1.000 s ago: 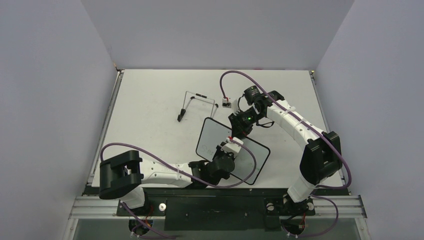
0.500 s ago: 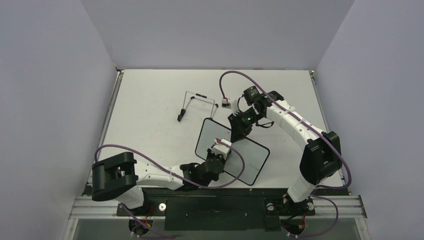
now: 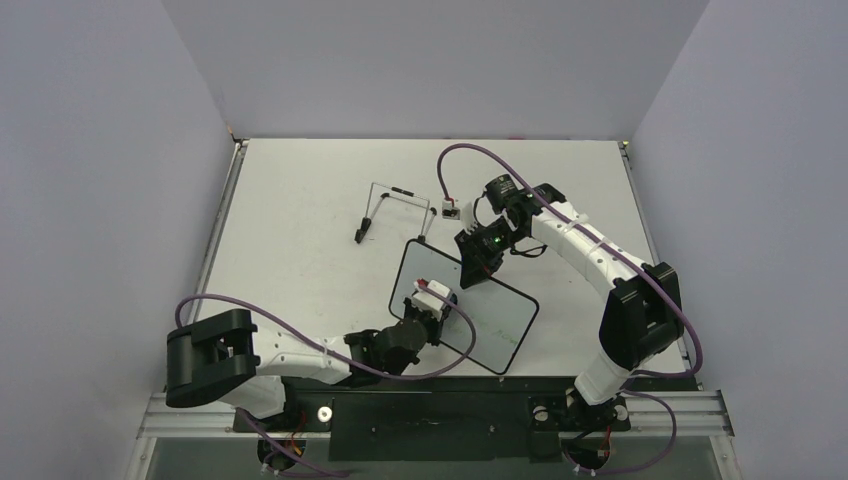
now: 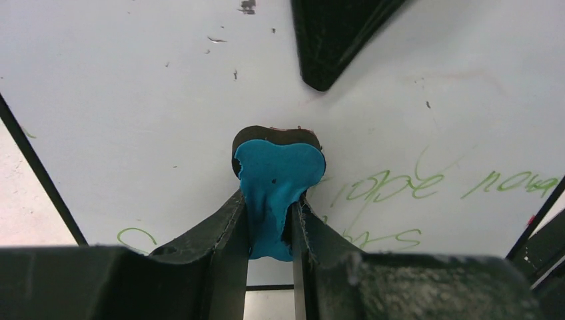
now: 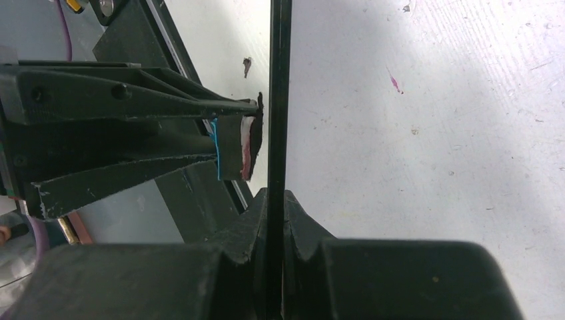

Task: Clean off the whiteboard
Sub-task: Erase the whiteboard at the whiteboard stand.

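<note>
Now the right pincer [image 5: 274, 197] is pressed together on the far edge of the whiteboard [image 3: 495, 315], pinching its thin black frame and holding it tilted over the near half of the counter [image 3: 300, 200], roughly midway between the left and right edges. The left pincer [image 4: 270, 202] is clamped on a small blue eraser [image 4: 278, 183], whose dark pad sits right at the board's white face; actual contact cannot be told. Green handwriting [image 4: 393, 187] shows on the board beside the eraser. A thin wire stand [image 3: 395, 205] sits farther back on the counter, apart from the board.
</note>
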Controlling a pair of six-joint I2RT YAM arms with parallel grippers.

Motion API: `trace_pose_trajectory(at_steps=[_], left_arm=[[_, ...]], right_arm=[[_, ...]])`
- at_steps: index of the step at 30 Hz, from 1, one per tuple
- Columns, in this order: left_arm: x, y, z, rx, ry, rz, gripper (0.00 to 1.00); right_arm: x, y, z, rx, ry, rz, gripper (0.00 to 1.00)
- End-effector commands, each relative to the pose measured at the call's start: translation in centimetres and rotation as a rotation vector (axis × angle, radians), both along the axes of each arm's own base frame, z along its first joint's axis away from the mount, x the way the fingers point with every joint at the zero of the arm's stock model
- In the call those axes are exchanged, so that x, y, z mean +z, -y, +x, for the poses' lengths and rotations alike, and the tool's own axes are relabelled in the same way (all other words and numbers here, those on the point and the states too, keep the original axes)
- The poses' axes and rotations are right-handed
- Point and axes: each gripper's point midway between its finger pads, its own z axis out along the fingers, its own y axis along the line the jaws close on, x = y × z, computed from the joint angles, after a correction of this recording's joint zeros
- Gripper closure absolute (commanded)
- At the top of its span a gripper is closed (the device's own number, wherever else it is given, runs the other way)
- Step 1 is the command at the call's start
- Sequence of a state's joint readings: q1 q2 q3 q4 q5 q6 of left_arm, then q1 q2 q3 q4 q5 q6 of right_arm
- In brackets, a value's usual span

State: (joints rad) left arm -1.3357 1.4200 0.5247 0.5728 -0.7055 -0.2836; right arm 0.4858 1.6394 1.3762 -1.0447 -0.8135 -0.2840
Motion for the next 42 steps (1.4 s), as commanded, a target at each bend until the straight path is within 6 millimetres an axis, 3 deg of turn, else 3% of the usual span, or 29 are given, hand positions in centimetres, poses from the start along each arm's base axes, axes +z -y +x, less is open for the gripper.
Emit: trace_pose_trajectory(at_steps=[1,8,12,14,19,23,28,36,39,42], left_arm=[[1.9,1.3,0.0,-0.025,0.005,-0.064,1.0],[2.2,5.9,-2.5,-0.164,0.058,-0.048,1.0],[2.1,7.0,-2.9,-0.178,0.065,-0.038,1.0],[2.0,6.3,-2.1,-0.124,0.069,-0.017,1.0],[-0.3,1.7,1.3,0.056,0.006,0.03,1.0],[-0.2,0.1,1.9,0.07,-0.012,-0.02,1.0],[1.0,2.1,-0.1,-0.076,0.046,-0.04,1.0],[0.9,6.1,-3.5,-0.265,0.103,-0.031,1.0],[0.4,6.2,-3.0,-0.238,0.099,-0.016,1.0],[-0.6,4.1,-0.9,-0.147,0.063,-0.021,1.0]], right_arm=[[2.2,-1.1,-0.2,0.013,0.02,0.09,1.0],[2.1,-1.1,-0.3,0.007,0.016,0.095,1.0],[2.2,-1.0,-0.2,0.003,0.018,0.095,1.0],[2.3,-1.0,-0.2,0.001,0.021,0.098,1.0],[2.4,-1.0,-0.2,-0.002,0.022,0.102,1.0],[2.4,-0.9,-0.3,-0.002,0.024,0.103,1.0],[2.4,-1.0,-0.2,-0.005,0.024,0.101,1.0],[2.6,-1.2,-0.4,-0.007,0.002,0.122,1.0],[2.5,-1.3,-0.4,-0.008,-0.007,0.125,1.0],[2.5,-1.3,-0.5,-0.008,-0.005,0.127,1.0]])
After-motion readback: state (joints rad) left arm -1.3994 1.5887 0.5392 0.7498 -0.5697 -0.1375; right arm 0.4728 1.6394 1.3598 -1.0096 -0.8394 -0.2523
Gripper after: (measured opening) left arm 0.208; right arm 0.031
